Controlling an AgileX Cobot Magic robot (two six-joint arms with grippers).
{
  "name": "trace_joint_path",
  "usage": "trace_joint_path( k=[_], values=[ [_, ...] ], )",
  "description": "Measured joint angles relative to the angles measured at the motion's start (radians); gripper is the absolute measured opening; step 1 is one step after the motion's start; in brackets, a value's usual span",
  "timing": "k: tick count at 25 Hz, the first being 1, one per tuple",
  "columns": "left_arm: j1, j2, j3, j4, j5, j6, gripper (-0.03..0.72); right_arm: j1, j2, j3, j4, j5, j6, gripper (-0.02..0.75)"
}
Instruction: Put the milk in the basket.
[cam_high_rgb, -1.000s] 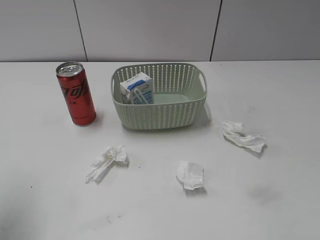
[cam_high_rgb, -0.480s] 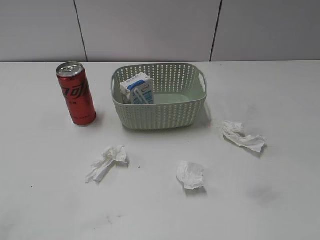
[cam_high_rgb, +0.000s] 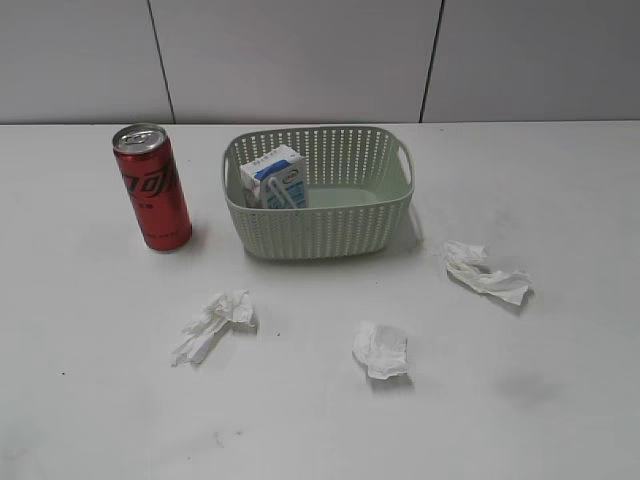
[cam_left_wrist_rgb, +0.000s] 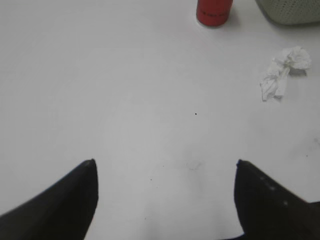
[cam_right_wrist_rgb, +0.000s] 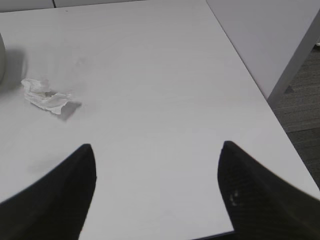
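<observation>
A white table (cam_high_rgb: 560, 400) holds everything. The largest item, the pale green perforated basket (cam_high_rgb: 330, 235), sits at the back centre. Every other place here is given relative to that basket. Left of it, apart, stands a tall red soda can (cam_high_rgb: 152, 188). Inside the basket, at its left end, the milk carton (cam_high_rgb: 274, 177) stands tilted, its blue panel facing forward. Three crumpled tissues lie in front: one front-left (cam_high_rgb: 212, 325), one straight in front (cam_high_rgb: 380, 350), one front-right (cam_high_rgb: 485, 272).

Neither arm appears in the exterior view. The left gripper (cam_left_wrist_rgb: 165, 165) hangs over bare table front-left of the basket, jaws spread wide and empty. The right gripper (cam_right_wrist_rgb: 156, 147) hangs over bare table well right of the basket, jaws likewise spread, holding nothing.

The placing looks done. The sensible finish is to keep both arms clear and leave the carton and can undisturbed.
</observation>
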Motion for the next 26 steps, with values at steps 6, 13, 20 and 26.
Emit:
trace_joint_path(
  k=[6, 13, 20, 26],
  values=[
    [0.0, 0.0, 0.0, -0.002, 0.0, 0.005, 0.594, 0.0, 0.0, 0.0, 0.0, 0.0, 0.0, 0.587],
    [0.003, -0.009, 0.0, -0.003, -0.001, 0.006, 0.512, 0.0, 0.0, 0.0, 0.0, 0.0, 0.0, 0.586],
    [0.145, -0.12, 0.0, -0.003, -0.001, 0.006, 0.465, 0.0, 0.0, 0.0, 0.0, 0.0, 0.0, 0.586],
    [0.189, -0.255, 0.0, -0.003, -0.001, 0.006, 0.452, 0.0, 0.0, 0.0, 0.0, 0.0, 0.0, 0.587]
  ],
)
